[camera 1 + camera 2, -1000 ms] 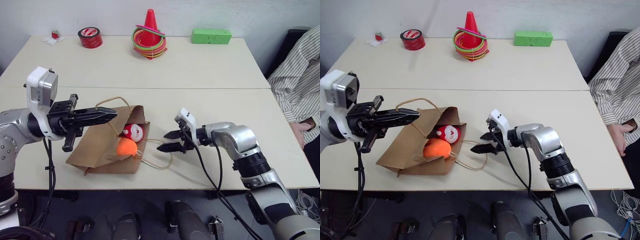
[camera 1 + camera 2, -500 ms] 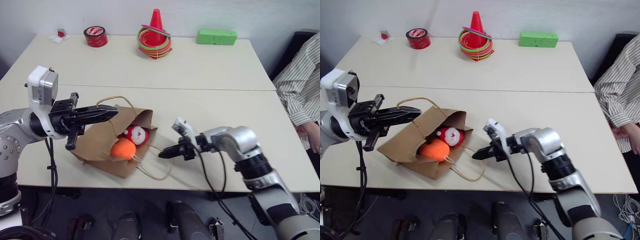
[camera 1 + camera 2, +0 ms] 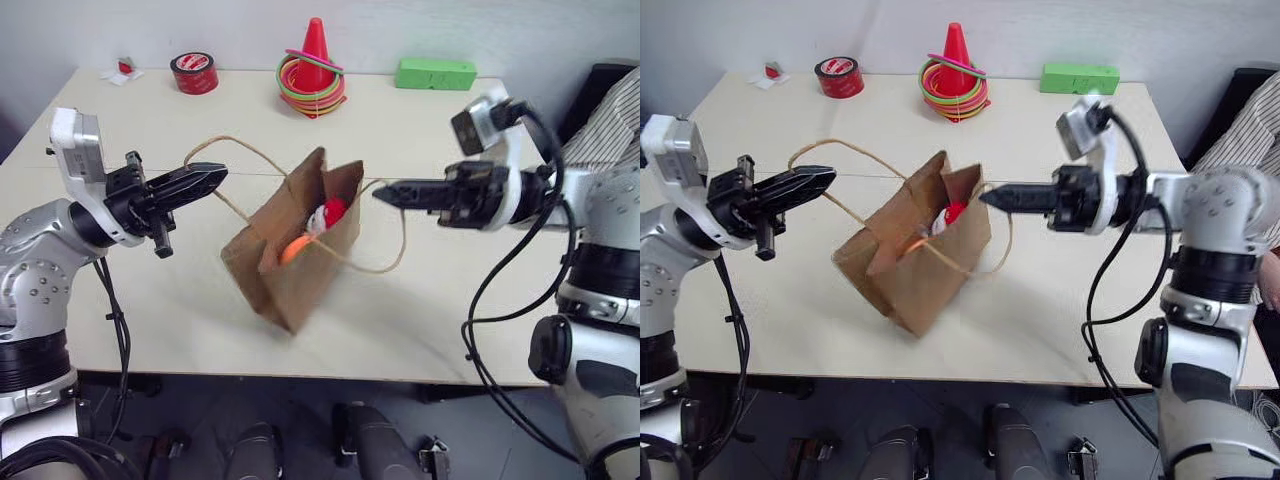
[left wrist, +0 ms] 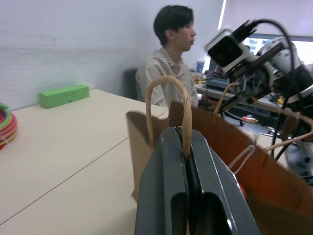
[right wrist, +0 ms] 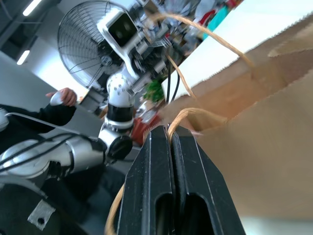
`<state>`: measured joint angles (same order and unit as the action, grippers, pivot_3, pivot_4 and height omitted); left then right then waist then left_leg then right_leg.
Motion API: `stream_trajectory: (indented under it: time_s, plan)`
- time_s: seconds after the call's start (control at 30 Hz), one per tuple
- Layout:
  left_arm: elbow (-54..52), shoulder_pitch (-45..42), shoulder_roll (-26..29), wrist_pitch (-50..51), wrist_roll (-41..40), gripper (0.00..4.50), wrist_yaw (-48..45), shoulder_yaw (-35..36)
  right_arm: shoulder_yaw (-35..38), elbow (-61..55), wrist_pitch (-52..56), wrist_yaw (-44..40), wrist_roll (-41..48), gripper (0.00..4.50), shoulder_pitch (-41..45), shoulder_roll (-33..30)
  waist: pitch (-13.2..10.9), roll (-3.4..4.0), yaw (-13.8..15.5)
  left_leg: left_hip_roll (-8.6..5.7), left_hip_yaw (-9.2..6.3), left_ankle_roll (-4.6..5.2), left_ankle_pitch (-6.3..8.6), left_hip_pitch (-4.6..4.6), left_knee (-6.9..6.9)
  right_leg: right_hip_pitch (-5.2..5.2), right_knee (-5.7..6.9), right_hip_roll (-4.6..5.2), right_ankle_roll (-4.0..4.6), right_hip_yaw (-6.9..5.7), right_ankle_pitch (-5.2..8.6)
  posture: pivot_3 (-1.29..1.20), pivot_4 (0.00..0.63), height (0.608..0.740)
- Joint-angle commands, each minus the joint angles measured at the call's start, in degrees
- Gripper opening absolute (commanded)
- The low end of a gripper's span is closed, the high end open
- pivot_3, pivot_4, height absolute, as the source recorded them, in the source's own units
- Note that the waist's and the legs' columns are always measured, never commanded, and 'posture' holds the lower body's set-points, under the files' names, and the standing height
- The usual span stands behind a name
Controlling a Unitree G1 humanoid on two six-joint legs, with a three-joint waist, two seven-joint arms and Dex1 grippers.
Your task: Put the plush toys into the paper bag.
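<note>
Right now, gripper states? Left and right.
Left gripper: shut on a handle of the paper bag.
Right gripper: shut on the bag's other handle.

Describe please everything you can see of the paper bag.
The paper bag is brown kraft paper, creased, with thin tan cord handles. It stands tilted on the table, mouth open upward. The left claw is shut on one handle, the right claw on the other. An orange toy and a red-and-white toy sit inside.

tilted paper bag (image 3: 290,265), plush toys (image 3: 318,224) inside
</note>
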<state>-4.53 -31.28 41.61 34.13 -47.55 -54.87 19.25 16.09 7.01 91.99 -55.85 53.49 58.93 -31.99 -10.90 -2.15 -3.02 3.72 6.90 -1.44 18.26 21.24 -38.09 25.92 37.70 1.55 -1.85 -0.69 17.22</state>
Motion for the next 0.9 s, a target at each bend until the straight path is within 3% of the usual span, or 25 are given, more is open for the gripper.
stream_trajectory:
  time_s: [0.03,0.17,0.27,0.5,0.63,0.67,0.77,0.9]
  plan:
    - [0.84,-2.31,-1.00,-4.35,2.53,0.00,0.37,-0.32,0.54,0.41,-1.32,2.35,0.23,0.01,-0.36,0.28,0.00,0.00,0.00,-0.01,0.04,0.01,0.01,0.03,-0.01,0.02,0.00,0.02,-0.03,0.02,-0.02,0.00,0.150,0.740]
    - [0.90,-1.93,-1.15,-3.59,2.35,0.00,-0.03,-0.66,1.65,1.60,-2.40,6.10,-0.42,0.01,-1.50,1.30,0.00,0.00,-0.11,0.01,0.09,0.02,0.01,0.07,-0.02,0.07,0.01,0.01,-0.07,0.05,-0.04,0.00,0.150,0.740]
    - [-0.33,-1.45,-0.61,-1.15,0.91,0.57,0.90,0.07,1.50,-0.15,-3.59,4.84,0.99,0.58,-4.28,-0.37,0.00,0.00,0.00,0.02,0.06,0.00,0.00,0.06,-0.02,0.07,0.02,0.00,-0.07,0.03,-0.04,0.00,0.150,0.740]
    - [-2.93,2.02,3.21,0.98,0.89,2.62,0.77,2.35,2.33,-2.12,-5.69,0.59,3.45,2.93,-7.94,-6.66,-0.02,0.02,-0.13,0.02,0.09,0.01,0.00,0.02,0.00,0.07,0.02,-0.02,-0.08,0.07,-0.05,0.00,0.150,0.740]
    - [-4.05,8.82,7.98,2.03,1.29,3.80,-2.19,6.06,5.22,-1.78,-15.46,-1.75,0.97,4.17,-13.46,-10.17,-0.01,0.02,-0.18,0.02,0.10,0.01,0.00,0.00,-0.01,0.05,0.01,-0.02,-0.08,0.10,-0.04,0.00,0.150,0.740]
    - [-4.13,12.24,9.85,2.63,1.45,4.03,-4.12,7.80,5.41,-2.38,-19.14,-3.70,-0.36,4.19,-16.96,-11.46,0.00,-0.01,-0.19,0.02,0.10,0.02,0.00,-0.01,0.00,0.04,-0.01,-0.03,-0.08,0.11,-0.05,0.00,0.150,0.740]
    - [-5.58,21.22,13.17,2.28,2.58,4.03,-7.81,10.57,1.22,-6.91,-26.80,-8.93,-3.52,4.19,-26.98,-14.35,-0.01,0.02,-0.03,0.03,0.10,0.02,0.02,0.00,0.15,0.05,-0.19,-0.04,-0.08,0.07,-0.03,0.00,0.150,0.740]
    - [-10.73,27.64,11.44,0.77,2.67,4.06,-6.97,11.35,-7.47,-15.62,-45.19,-11.07,-13.12,3.20,-37.84,-11.11,-0.01,0.02,-0.10,0.04,0.05,0.04,0.03,-0.04,0.10,-0.04,-0.21,-0.01,-0.10,0.06,-0.04,0.00,0.150,0.740]
